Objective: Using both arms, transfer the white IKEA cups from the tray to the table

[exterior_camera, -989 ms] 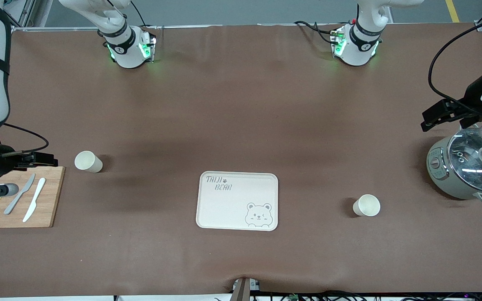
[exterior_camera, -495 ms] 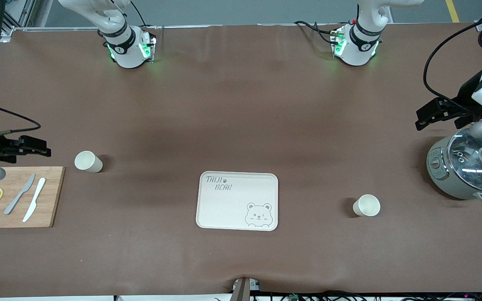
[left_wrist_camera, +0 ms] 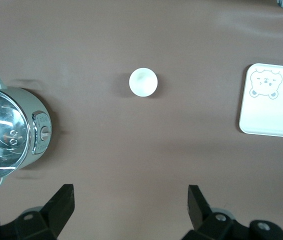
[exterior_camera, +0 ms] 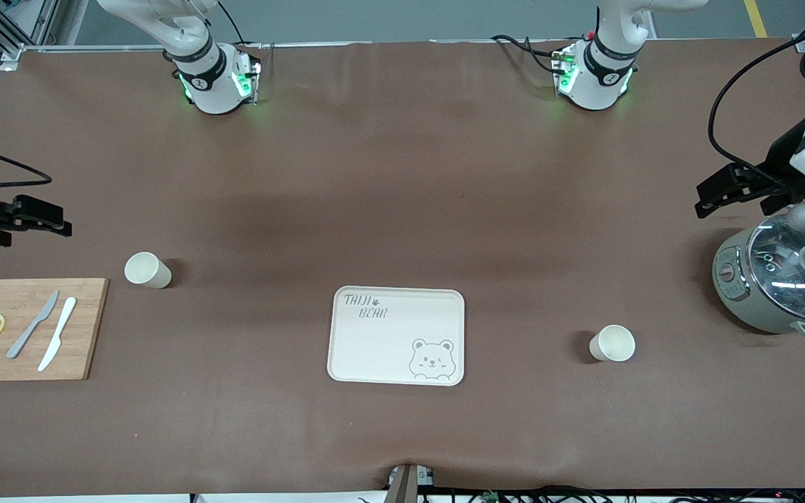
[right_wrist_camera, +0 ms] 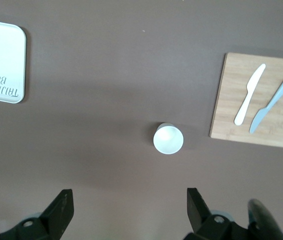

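Both cups stood on the table [exterior_camera: 402,181], off the tray [exterior_camera: 397,335]: one cup [exterior_camera: 147,270] just beside the cutting board [exterior_camera: 28,328] toward the right arm's end, the other cup [exterior_camera: 612,343] toward the left arm's end, between the tray and the pot [exterior_camera: 780,283]. The tray was bare, so the move looked finished.

The right gripper [exterior_camera: 32,215] hung over the table's edge near the board, jaws apart and holding nothing. The left gripper [exterior_camera: 727,188] hung over the table beside the pot, jaws likewise apart and empty.

Little seemed likely to go wrong. The left arm sat well clear of the pot's glass lid, though a low swing could knock it. The light cups could tip if an arm brushed them.

The table wore a matte brown cover, slightly wrinkled. A grey floor with a yellow line showed past the arms' bases, and cables ran along the edge nearest the camera.
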